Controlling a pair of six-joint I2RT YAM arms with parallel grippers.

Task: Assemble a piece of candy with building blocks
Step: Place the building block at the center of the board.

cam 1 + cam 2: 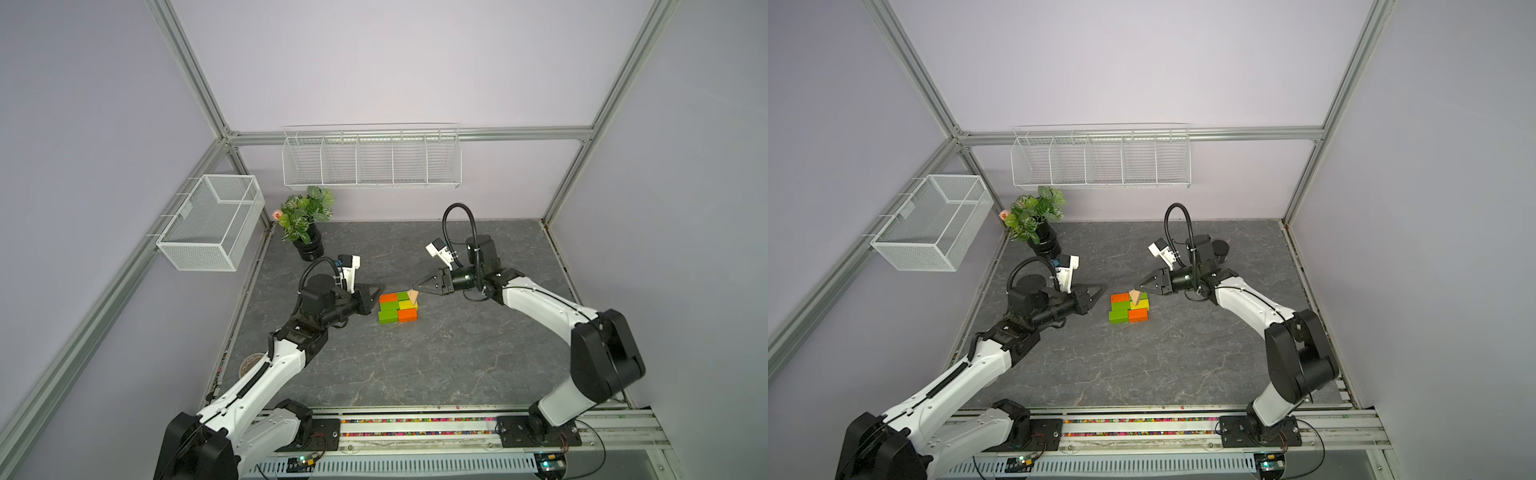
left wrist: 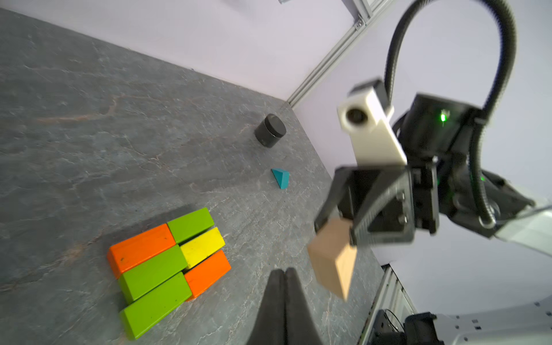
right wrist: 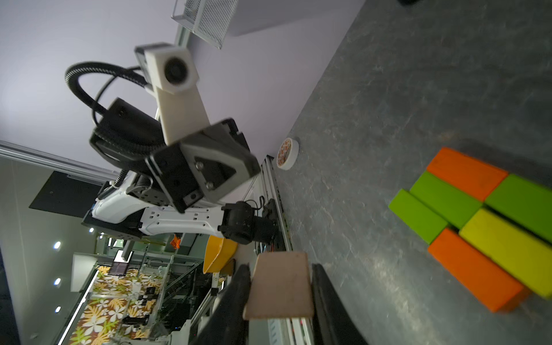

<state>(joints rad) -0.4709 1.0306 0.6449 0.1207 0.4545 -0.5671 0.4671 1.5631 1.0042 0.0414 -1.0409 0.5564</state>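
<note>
Containers first: the black pot point(image 1: 311, 248), well beyond the brick rectangle point(image 1: 398, 306) on its far left, holds a leafy plant point(image 1: 306, 212) with 1 pink flower. The mesh basket point(image 1: 210, 222) and the 5-compartment wire rack point(image 1: 372, 160) hang on the walls further off, and the wall shows straight through their wire. The black round jar point(image 1: 1221, 249) stands well off the rectangle's far right; you cannot see inside it.

The rectangle lies flat on the grey mat point(image 1: 415, 365): 3 green, 2 orange and 1 yellow brick, 2 by 3, the rows slightly staggered. Your right gripper point(image 1: 417, 287) pinches the tan triangle point(image 2: 333, 263) in the air just off the rectangle's far right corner; the left wrist view shows it clear of the bricks. Your left gripper point(image 2: 283, 277) has its fingers pressed together on nothing, near the rectangle's left end.

The teal triangle point(image 2: 281, 177) shows only in the left wrist view, on the mat between the rectangle and the jar; in both top views the right arm point(image 1: 536, 299) covers it. A small white roll point(image 3: 287, 153) sits at the mat's edge, well to the rectangle's near left, half hidden by the left arm point(image 1: 266, 365) in a top view; its printed face is too blurred to read.

From the rectangle's near side, the mat runs wide to the front rail point(image 1: 415, 428).
</note>
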